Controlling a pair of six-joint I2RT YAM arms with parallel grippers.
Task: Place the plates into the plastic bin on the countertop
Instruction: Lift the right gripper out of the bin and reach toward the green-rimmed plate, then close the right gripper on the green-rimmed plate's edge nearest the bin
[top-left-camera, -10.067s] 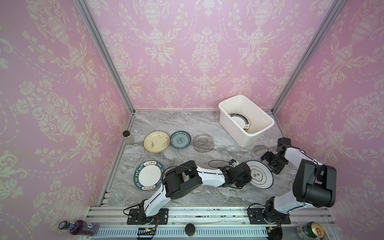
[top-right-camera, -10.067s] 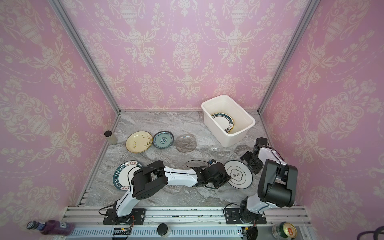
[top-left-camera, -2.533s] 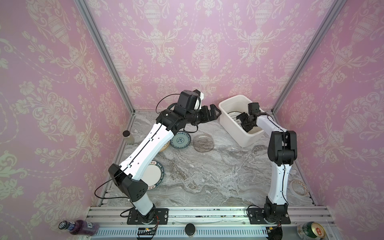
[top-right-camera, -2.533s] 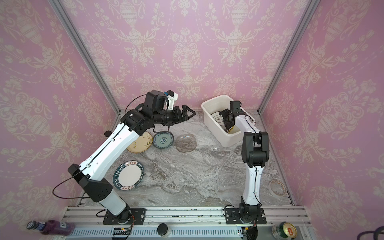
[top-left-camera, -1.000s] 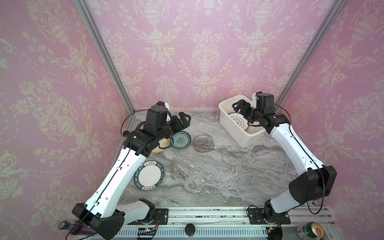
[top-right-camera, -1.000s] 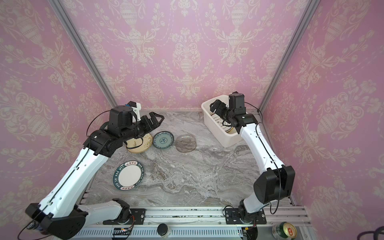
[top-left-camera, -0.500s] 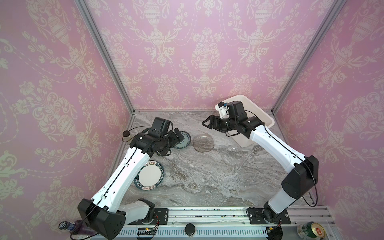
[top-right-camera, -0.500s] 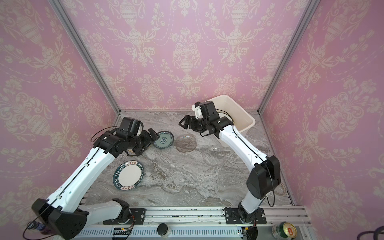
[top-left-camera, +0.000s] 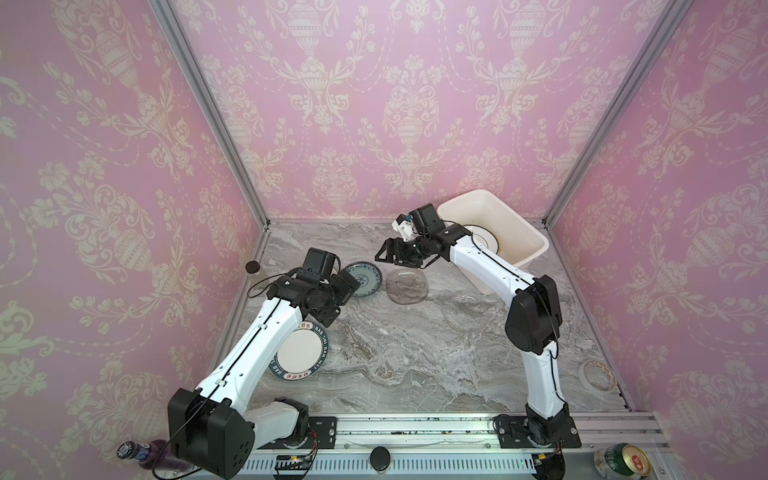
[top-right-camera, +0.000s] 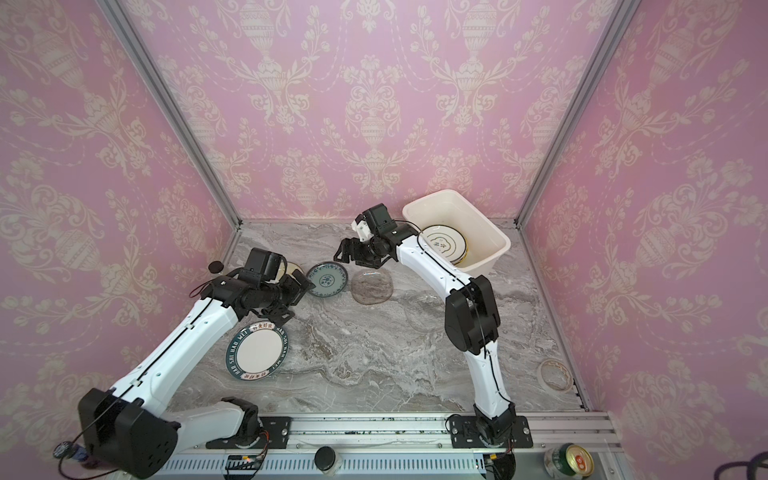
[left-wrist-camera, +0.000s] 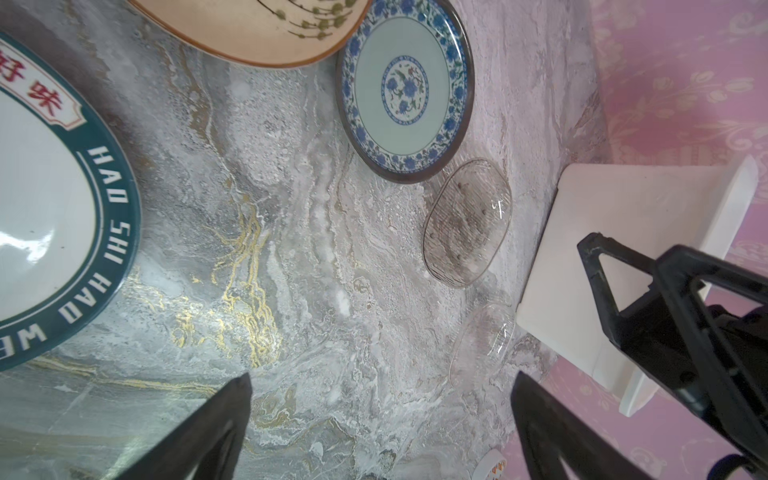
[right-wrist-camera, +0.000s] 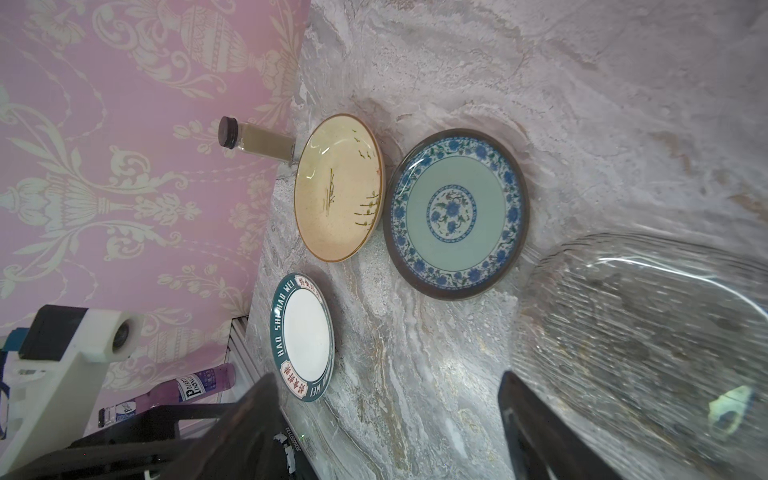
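Note:
On the countertop (top-left-camera: 395, 365) lie a teal floral plate (top-left-camera: 365, 279) (right-wrist-camera: 455, 214), a smoky glass plate (top-left-camera: 406, 287) (left-wrist-camera: 467, 224), a clear glass plate (top-left-camera: 467, 311), a white plate with a dark lettered rim (top-right-camera: 257, 351) and a pale yellow plate (right-wrist-camera: 338, 189). The white plastic bin (top-left-camera: 534, 245) at the back right holds a white plate (top-right-camera: 444, 243) on top of others. My right gripper (top-left-camera: 399, 264) (right-wrist-camera: 386, 376) hovers open and empty over the smoky plate's far edge. My left gripper (top-right-camera: 297, 303) (left-wrist-camera: 380, 376) hangs open and empty between the lettered and floral plates.
A small dark-lidded jar (top-left-camera: 251, 267) stands by the left wall. A tape roll (top-left-camera: 597, 375) lies at the right front. A purple bottle (top-left-camera: 141, 453) and a can (top-left-camera: 623, 459) sit by the front rail.
My right gripper came out of the bin and swung left over the smoky plate, narrowing slightly. My left gripper dropped lower over the left-hand plates.

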